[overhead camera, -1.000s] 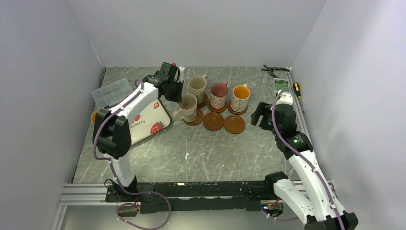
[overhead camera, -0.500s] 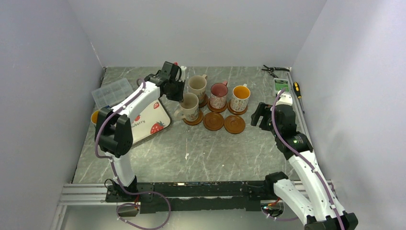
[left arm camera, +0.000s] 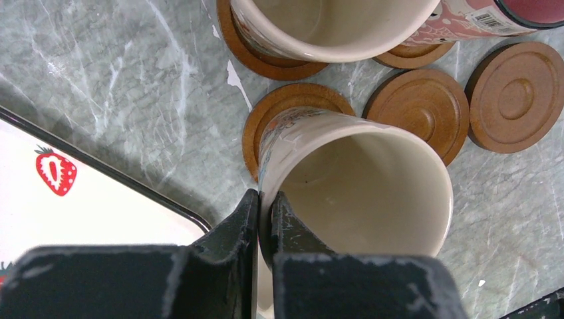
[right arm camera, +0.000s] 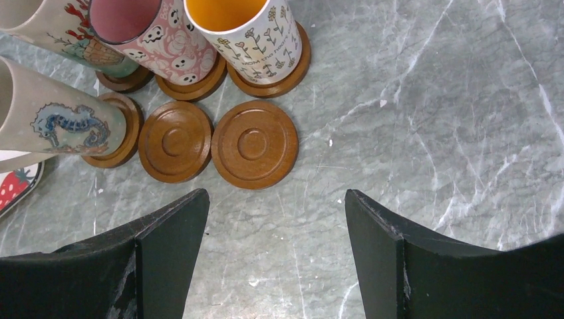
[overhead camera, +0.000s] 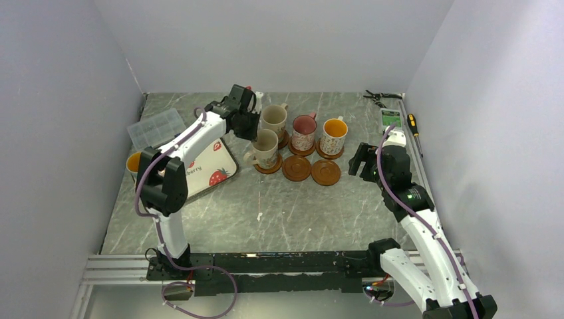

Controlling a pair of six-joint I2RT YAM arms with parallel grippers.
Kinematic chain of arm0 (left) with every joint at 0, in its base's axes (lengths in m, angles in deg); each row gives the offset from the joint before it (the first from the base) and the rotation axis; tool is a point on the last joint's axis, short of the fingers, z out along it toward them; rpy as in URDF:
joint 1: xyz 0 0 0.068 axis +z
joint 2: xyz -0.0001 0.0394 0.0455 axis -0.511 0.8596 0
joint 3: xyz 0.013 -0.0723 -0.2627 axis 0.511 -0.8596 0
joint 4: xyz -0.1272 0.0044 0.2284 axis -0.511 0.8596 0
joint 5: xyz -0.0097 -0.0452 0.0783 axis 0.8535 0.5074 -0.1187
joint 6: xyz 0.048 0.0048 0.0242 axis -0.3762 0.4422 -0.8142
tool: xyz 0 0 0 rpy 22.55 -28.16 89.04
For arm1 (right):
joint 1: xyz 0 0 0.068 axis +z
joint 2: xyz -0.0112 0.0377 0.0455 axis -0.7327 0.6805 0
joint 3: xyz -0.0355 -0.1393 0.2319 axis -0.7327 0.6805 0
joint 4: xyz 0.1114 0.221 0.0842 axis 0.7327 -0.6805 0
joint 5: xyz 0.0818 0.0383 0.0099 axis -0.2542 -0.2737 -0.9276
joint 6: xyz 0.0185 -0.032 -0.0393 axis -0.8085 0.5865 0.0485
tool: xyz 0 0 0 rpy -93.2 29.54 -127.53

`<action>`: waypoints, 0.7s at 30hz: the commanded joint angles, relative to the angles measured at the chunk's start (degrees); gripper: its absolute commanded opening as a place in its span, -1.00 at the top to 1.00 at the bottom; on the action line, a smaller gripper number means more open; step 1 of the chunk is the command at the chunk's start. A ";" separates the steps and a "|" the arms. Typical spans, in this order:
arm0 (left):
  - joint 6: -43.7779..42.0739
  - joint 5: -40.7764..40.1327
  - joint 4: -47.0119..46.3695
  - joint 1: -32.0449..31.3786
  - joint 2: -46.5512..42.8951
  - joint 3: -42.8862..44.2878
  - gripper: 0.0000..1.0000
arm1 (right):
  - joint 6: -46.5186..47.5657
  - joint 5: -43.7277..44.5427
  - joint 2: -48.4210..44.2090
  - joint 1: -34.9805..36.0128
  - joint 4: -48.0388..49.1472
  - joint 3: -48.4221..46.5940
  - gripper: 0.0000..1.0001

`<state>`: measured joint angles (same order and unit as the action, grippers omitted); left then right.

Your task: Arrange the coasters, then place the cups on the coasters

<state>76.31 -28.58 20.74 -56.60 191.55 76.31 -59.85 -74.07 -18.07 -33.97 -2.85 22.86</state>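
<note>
Left hand [left arm camera: 265,203], pinching the cream seahorse ceramic mug [left arm camera: 359,186], has seated it on a brown wooden disc coaster [left arm camera: 292,97]; release looks due

In my left wrist view the round brown wooden coaster [left arm camera: 292,96] shows only a crescent beneath the cream seahorse-print mug [left arm camera: 352,193], whose handle is out of sight. The cream-lined mug [left arm camera: 332,26] behind it and the pink-patterned mug [left arm camera: 465,20] are cut by the top edge, the white strawberry-print tray [left arm camera: 100,206] by the left. From above, my left arm [overhead camera: 193,136] half hides an orange-lined mug [overhead camera: 134,161] at the grey marble table's [overhead camera: 299,206] left edge. The green object [overhead camera: 390,118] near its far right corner is too small to name.
</note>
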 commanded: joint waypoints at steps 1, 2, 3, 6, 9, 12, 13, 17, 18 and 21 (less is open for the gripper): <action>-0.06 1.25 -1.09 -0.76 -0.11 3.50 0.72 | 0.36 0.50 -0.75 -0.31 0.38 0.37 -0.59; -0.03 1.24 -1.06 -0.72 -0.16 3.56 0.66 | 0.35 0.50 -0.75 -0.27 0.39 0.33 -0.59; 0.04 1.28 -1.05 -0.76 -0.15 3.62 0.60 | 0.31 0.45 -0.75 -0.31 0.31 0.29 -0.59; 0.13 1.03 -1.04 -0.76 -0.33 3.67 0.41 | 0.42 0.56 -0.85 -0.40 0.16 0.19 -0.59; 0.30 0.36 -0.87 -0.76 -0.66 3.69 0.27 | 0.44 0.74 -1.08 -0.40 0.00 0.00 -0.59; 0.28 -0.54 -0.65 -0.76 -1.50 3.59 0.10 | 0.47 0.96 -1.25 -0.44 -0.30 -0.12 -0.59; 0.31 -1.03 -0.67 -0.76 -1.95 3.46 0.05 | 0.45 1.01 -1.34 -0.42 -0.32 -0.17 -0.59; 0.43 -2.54 -1.27 -0.76 -4.69 2.28 -0.25 | 0.62 1.20 -1.75 -0.47 -0.25 0.01 -0.60; 0.24 -2.70 -1.37 -0.76 -5.43 2.13 -0.33 | 0.62 1.12 -1.84 -0.47 -0.16 0.12 -0.60; -0.78 -3.09 -0.20 -0.68 -7.33 2.52 -0.46 | 0.46 1.00 -2.28 -0.42 -0.04 0.32 -0.61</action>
<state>76.26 -30.29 21.00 -57.08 190.52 77.67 -59.83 -73.87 -19.16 -34.21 -3.16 22.89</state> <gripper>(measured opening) 0.697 0.799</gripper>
